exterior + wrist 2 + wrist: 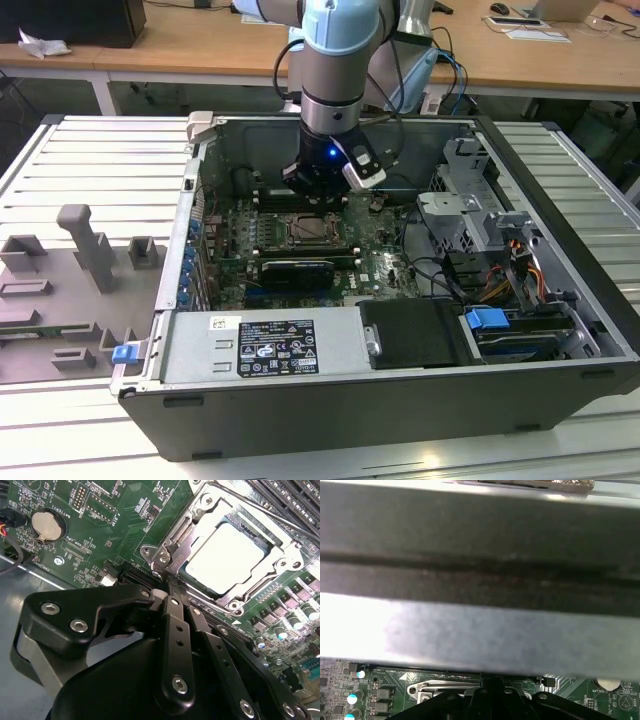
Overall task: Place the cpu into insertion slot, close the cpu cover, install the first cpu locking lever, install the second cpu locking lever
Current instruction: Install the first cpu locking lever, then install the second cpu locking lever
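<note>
The cpu [225, 555], a pale silver square, lies flat in the insertion slot [305, 230] on the green board. The cpu cover [182, 542], a silver frame with a cut-out centre, lies down around the chip. A thin metal lever rod [265, 512] runs along one side of the socket. My gripper [172, 587] is shut, with nothing visible between its black fingers [175, 625]. Its tips sit low at the socket's edge, beside the cover's tongue. In the exterior view the gripper [322, 195] hangs just above the slot's far side. The socket rim [445, 687] shows in the first wrist view.
The open computer case [560, 300] walls in the board. Long black memory slots [290, 500] lie beside the socket, a black card [297, 270] lies in front of it, and a coin battery [48, 525] sits nearby. Drive cage [470, 200] and cables stand at the exterior view's right.
</note>
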Tool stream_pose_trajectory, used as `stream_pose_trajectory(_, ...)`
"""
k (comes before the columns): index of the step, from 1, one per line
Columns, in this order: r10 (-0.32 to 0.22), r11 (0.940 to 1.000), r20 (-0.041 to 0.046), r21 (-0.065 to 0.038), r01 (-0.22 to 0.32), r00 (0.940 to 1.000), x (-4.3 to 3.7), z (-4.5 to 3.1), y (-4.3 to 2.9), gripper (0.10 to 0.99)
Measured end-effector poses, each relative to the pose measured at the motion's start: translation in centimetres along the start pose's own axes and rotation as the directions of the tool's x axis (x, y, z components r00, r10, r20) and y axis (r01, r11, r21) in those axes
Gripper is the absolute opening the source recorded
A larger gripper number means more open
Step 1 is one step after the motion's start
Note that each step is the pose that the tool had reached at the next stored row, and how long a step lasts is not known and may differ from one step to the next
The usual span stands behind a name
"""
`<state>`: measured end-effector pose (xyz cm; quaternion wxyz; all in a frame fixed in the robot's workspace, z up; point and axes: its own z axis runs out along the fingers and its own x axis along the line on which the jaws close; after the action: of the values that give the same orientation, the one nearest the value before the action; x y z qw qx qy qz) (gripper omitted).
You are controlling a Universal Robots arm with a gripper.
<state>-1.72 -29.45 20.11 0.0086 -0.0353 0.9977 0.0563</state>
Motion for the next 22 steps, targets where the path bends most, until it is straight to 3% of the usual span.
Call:
stream_pose_trajectory(5,0.000,1.0000,0.0002,0.000,0.000,1.0000,-0.03,-1.03,0.12,0.106)
stream_pose_trajectory(22,0.000,1.0000,0.0002,0.000,0.000,1.0000,-0.01,-1.09,-0.36,0.106)
